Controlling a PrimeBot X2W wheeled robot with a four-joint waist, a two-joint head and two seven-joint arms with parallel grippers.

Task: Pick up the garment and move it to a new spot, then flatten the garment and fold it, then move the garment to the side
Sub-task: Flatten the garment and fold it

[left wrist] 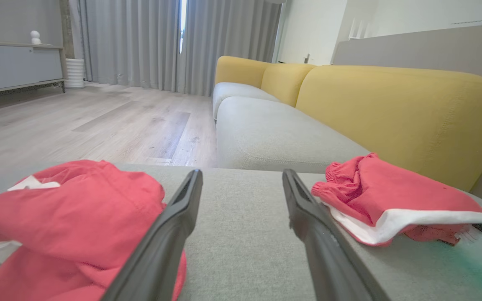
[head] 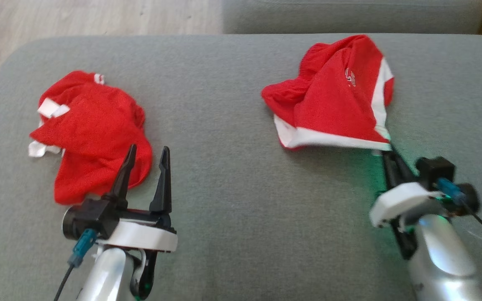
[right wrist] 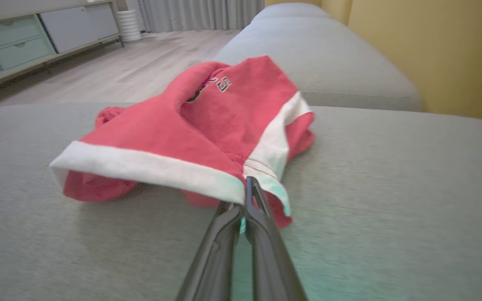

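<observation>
Two red garments with white trim lie crumpled on the grey cushion [head: 232, 175]. The right garment [head: 337, 100] [right wrist: 207, 121] [left wrist: 383, 200] has a white hem, and my right gripper [head: 385, 148] [right wrist: 245, 192] is shut on its near corner, lifting that edge a little off the cushion. The left garment [head: 94, 129] [left wrist: 78, 217] lies in a heap at the left. My left gripper [head: 147, 156] [left wrist: 241, 179] stands open just right of that heap's near edge, nothing between its fingers.
A yellow-backed sofa [left wrist: 391, 108] with grey seats [left wrist: 274, 138] runs beyond the cushion. Wooden floor [left wrist: 90, 125] lies to the far left, with a low cabinet [right wrist: 23, 46] and grey curtains [left wrist: 161, 42] behind it.
</observation>
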